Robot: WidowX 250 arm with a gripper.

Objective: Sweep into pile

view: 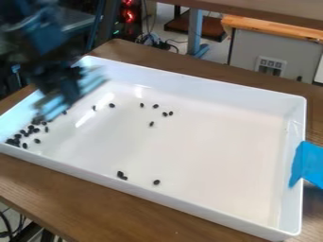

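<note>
"Beans (37,141) bunch in your tray's (189,86) near-left corner; why?"

"Likely so its walls (126,183) back your pile."

"And your gripper (74,94), over the left side?"

"Probably for sweeping strays (156,182); it's partly open."

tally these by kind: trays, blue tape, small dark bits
Tray: 1
Blue tape: 1
Small dark bits: at least 20, too bunched at the left corner for an exact count
Total: at least 22

The central tray (208,142) looks like smooth, glossy plastic; the lower-left tabletop (95,203), grained wood; the right-edge tape (308,163), matt.
</note>
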